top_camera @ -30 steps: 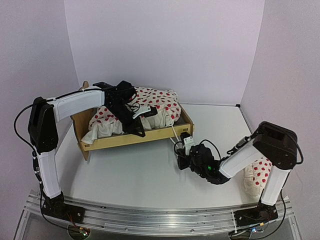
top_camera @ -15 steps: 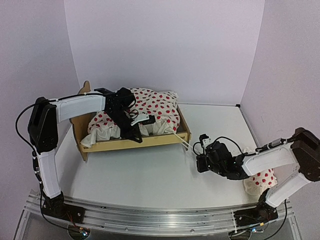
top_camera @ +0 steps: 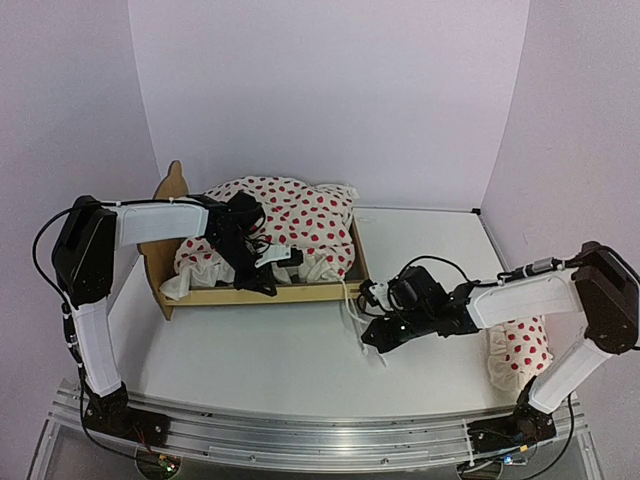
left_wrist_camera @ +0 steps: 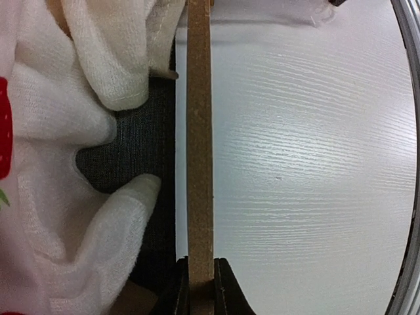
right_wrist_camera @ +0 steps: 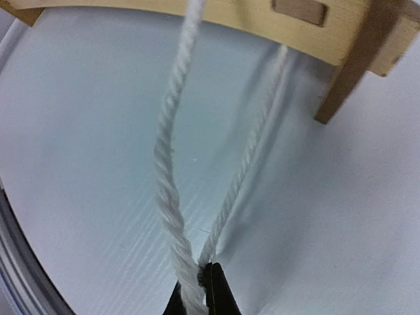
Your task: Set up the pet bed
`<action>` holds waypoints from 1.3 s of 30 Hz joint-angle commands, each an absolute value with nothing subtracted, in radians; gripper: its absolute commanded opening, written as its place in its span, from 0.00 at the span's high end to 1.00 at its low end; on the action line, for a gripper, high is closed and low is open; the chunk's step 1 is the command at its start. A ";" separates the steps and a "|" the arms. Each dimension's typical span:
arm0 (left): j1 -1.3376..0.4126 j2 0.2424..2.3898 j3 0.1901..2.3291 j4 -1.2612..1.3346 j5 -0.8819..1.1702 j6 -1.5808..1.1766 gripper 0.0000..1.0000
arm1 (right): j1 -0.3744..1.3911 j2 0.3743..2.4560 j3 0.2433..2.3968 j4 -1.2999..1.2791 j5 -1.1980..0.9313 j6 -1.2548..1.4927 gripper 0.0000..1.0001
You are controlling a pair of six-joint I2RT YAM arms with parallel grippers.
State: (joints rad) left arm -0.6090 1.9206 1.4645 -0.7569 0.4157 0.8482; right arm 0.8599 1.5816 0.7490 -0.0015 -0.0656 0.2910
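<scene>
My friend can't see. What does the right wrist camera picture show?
The right gripper pinches a white twisted rope whose two strands run up to the wooden pet bed at the top edge. Beneath them lies the white table.

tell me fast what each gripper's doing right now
left gripper: closed on the side rail of the pet bed.
right gripper: closed on the white cord.

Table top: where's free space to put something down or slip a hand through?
Bare table runs from the pet bed to the near edge, and there is more at the back right beyond the bed's foot. It is crowded at that foot, where the right gripper holds the rope, and by the pillow.
</scene>
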 commanded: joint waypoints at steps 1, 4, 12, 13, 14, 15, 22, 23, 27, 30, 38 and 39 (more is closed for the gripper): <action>-0.580 1.912 1.470 -0.736 0.425 0.949 0.70 | 0.863 1.652 0.855 -0.214 -0.323 0.319 1.00; -0.579 1.868 1.467 -0.807 0.541 1.026 0.53 | 0.864 1.680 0.905 -0.315 -0.319 0.344 1.00; -0.580 1.819 1.463 -0.864 0.695 1.099 0.37 | 0.864 1.714 0.942 -0.441 -0.216 0.393 0.73; -0.580 1.818 1.465 -0.862 0.707 1.096 0.37 | 0.864 1.707 0.938 -0.443 -0.207 0.394 0.70; -0.580 1.817 1.467 -0.862 0.719 1.095 0.37 | 0.864 1.696 0.935 -0.446 -0.197 0.396 0.68; -0.580 1.816 1.467 -0.861 0.731 1.095 0.37 | 0.864 1.680 0.930 -0.450 -0.185 0.396 0.68; -0.597 1.787 1.434 -0.786 0.825 1.050 0.38 | 0.869 1.596 0.886 -0.426 -0.054 0.393 0.65; -0.605 1.780 1.420 -0.761 0.833 1.037 0.38 | 0.875 1.594 0.883 -0.399 -0.041 0.395 0.64; -0.634 1.744 1.339 -0.620 0.847 0.956 0.40 | 0.922 1.605 0.851 -0.197 -0.001 0.421 0.58; -0.651 1.715 1.274 -0.503 0.855 0.908 0.41 | 0.951 1.654 0.872 -0.143 0.054 0.434 0.56; -0.690 1.695 1.133 -0.247 0.809 0.853 0.43 | 0.964 1.767 0.889 -0.145 0.106 0.496 0.70; -0.700 1.696 1.112 -0.197 0.795 0.855 0.43 | 0.964 1.770 0.885 -0.151 0.119 0.509 0.75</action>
